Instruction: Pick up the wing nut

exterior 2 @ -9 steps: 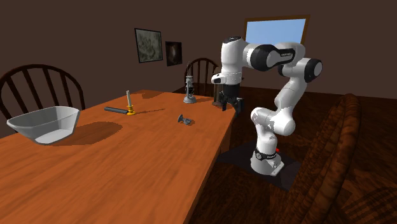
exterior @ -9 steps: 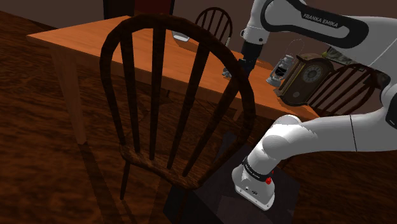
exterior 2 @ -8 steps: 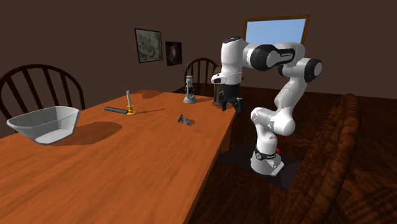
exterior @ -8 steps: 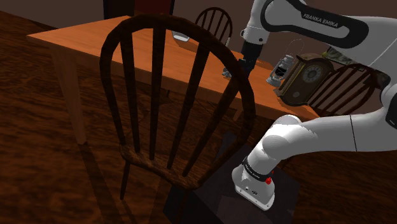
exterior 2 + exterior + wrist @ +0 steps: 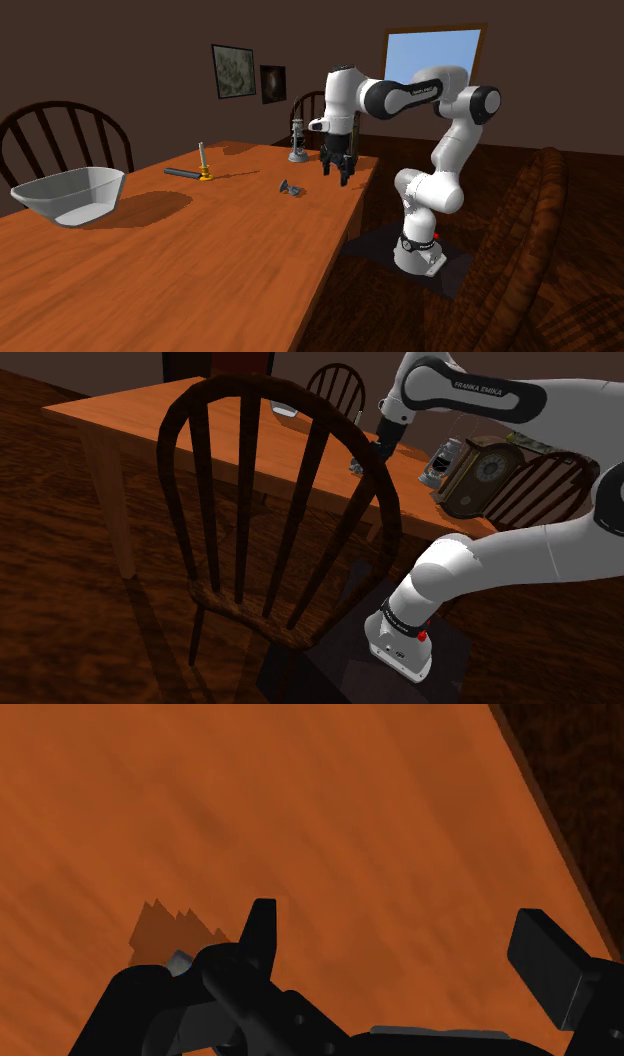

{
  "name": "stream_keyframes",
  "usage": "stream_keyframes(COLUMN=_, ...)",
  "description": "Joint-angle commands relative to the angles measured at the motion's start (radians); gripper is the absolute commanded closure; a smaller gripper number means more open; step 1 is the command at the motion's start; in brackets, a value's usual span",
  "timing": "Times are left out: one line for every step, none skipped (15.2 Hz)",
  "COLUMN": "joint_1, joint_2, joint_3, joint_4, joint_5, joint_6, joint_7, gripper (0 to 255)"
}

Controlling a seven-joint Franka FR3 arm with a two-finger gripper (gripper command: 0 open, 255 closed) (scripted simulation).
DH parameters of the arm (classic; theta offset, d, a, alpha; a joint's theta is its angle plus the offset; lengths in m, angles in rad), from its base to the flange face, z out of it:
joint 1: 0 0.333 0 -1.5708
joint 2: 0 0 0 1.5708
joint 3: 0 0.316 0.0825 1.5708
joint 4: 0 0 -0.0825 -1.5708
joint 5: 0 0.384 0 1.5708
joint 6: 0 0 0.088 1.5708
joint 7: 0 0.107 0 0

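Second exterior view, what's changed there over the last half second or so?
The white arm swung its black end effector toward that view's left, from near the table's edge to farther over the orange wooden table, nearer the small grey wing nut. Its fingers stand open, holding nothing. The wing nut, grey lantern and pale bowl stayed put.
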Motion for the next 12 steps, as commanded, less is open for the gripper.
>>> stream_keyframes(joint_1=-0.006, joint_2=0.035, joint_3=-0.038, joint_4=0.009, joint_5=-0.011, joint_6=0.071, joint_7=-0.028, gripper=0)
stream_keyframes(joint_1=-0.008, joint_2=0.054, joint_3=-0.058, joint_4=0.016, joint_5=-0.014, joint_6=0.104, joint_7=-0.043, gripper=0)
stream_keyframes(joint_1=-0.009, joint_2=0.075, joint_3=-0.078, joint_4=0.024, joint_5=-0.015, joint_6=0.136, joint_7=-0.059, gripper=0)
stream_keyframes(joint_1=-0.009, joint_2=0.096, joint_3=-0.099, joint_4=0.033, joint_5=-0.015, joint_6=0.168, joint_7=-0.074, gripper=0)
stream_keyframes(joint_1=-0.009, joint_2=0.118, joint_3=-0.119, joint_4=0.044, joint_5=-0.014, joint_6=0.2, joint_7=-0.091, gripper=0)
stream_keyframes(joint_1=-0.008, joint_2=0.14, joint_3=-0.14, joint_4=0.056, joint_5=-0.01, joint_6=0.231, joint_7=-0.108, gripper=0)
stream_keyframes(joint_1=-0.006, joint_2=0.164, joint_3=-0.16, joint_4=0.068, joint_5=-0.005, joint_6=0.262, joint_7=-0.125, gripper=0)
stream_keyframes(joint_1=-0.004, joint_2=0.188, joint_3=-0.181, joint_4=0.082, joint_5=0.002, joint_6=0.291, joint_7=-0.144, gripper=0)
stream_keyframes(joint_1=0.0, joint_2=0.213, joint_3=-0.203, joint_4=0.097, joint_5=0.011, joint_6=0.32, joint_7=-0.163, gripper=0)
stream_keyframes(joint_1=0.001, joint_2=0.22, joint_3=-0.209, joint_4=0.102, joint_5=0.014, joint_6=0.328, joint_7=-0.168, gripper=0)
stream_keyframes(joint_1=0.0, joint_2=0.221, joint_3=-0.211, joint_4=0.089, joint_5=0.013, joint_6=0.342, joint_7=-0.168, gripper=0)
stream_keyframes(joint_1=-0.001, joint_2=0.222, joint_3=-0.213, joint_4=0.077, joint_5=0.012, joint_6=0.355, joint_7=-0.168, gripper=0)
